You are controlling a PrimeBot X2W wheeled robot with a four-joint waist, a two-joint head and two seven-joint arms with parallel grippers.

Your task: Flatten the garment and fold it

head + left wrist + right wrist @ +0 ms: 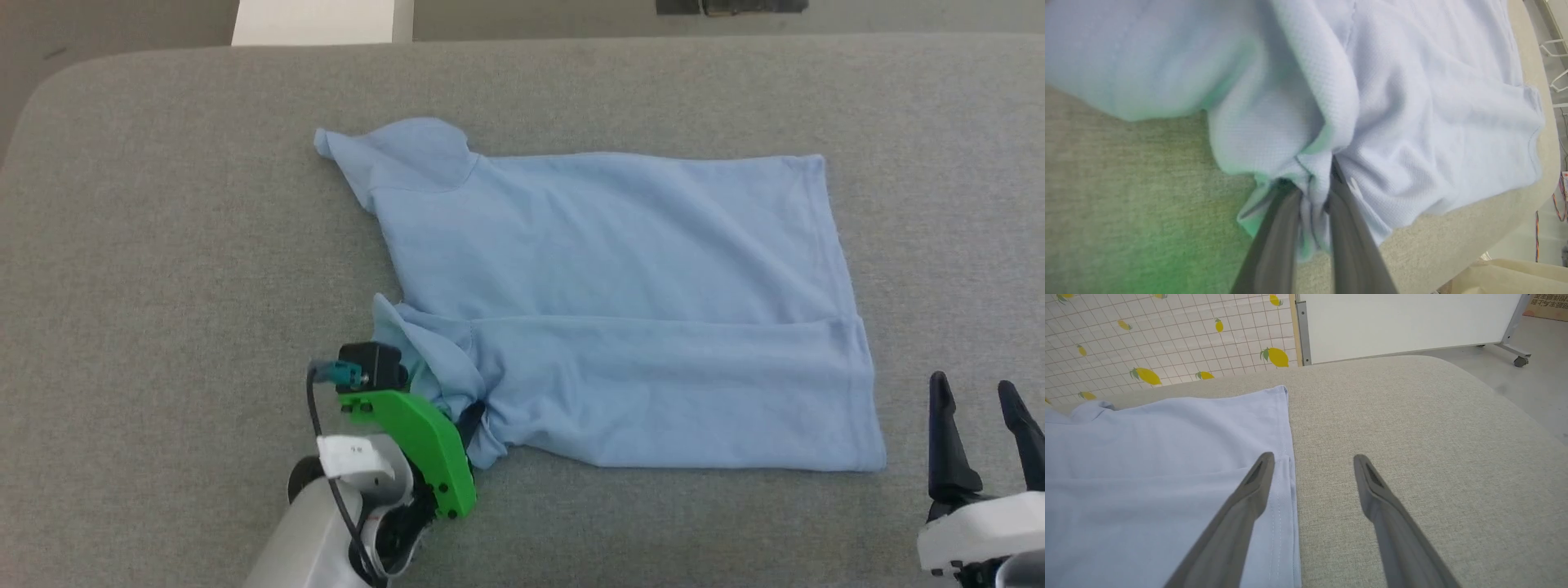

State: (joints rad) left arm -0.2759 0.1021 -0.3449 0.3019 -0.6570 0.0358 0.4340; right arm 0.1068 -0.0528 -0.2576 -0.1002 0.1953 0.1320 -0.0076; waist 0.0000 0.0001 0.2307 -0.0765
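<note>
The light blue garment (620, 302) lies spread on the grey padded table (163, 245), folded lengthwise, one sleeve at the far left and the hem at the right. At its near left corner my left gripper (473, 420) is shut on a bunched fold of the garment (1314, 192), cloth pinched between both fingers (1274, 237). My right gripper (976, 400) stands open at the lower right, just off the hem. In the right wrist view its left finger (1249, 498) hangs over the garment's hemmed edge (1286, 465) and nothing lies between the gripper (1312, 459) fingers.
A white panel (314, 20) stands beyond the table's far left edge. In the right wrist view a lemon-print sheet (1167, 343) and a white board on castors (1404, 322) stand behind the table. The table's rounded edge (1547, 155) runs well beyond the garment's hem.
</note>
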